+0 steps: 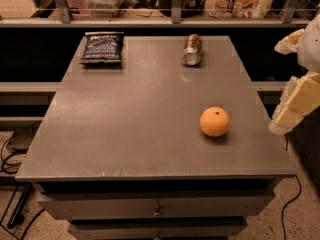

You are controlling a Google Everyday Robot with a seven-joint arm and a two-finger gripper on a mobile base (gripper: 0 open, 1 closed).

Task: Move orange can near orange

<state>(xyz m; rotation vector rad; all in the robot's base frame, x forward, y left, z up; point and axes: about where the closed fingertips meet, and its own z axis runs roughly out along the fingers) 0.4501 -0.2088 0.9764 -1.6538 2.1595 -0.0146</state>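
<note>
The orange can (191, 49) lies on its side near the far edge of the grey table (135, 119), its silver end facing me. The orange (215, 121) sits on the table's right half, well nearer to me than the can, with its stem dot up. My gripper (292, 109) hangs at the right edge of the view, beside the table's right edge and to the right of the orange. It holds nothing that I can see.
A dark blue chip bag (102, 47) lies flat at the table's far left. A shelf with railing posts (175, 14) and packaged goods runs behind the table. Drawers (157, 211) front the table. Cables lie on the floor at left.
</note>
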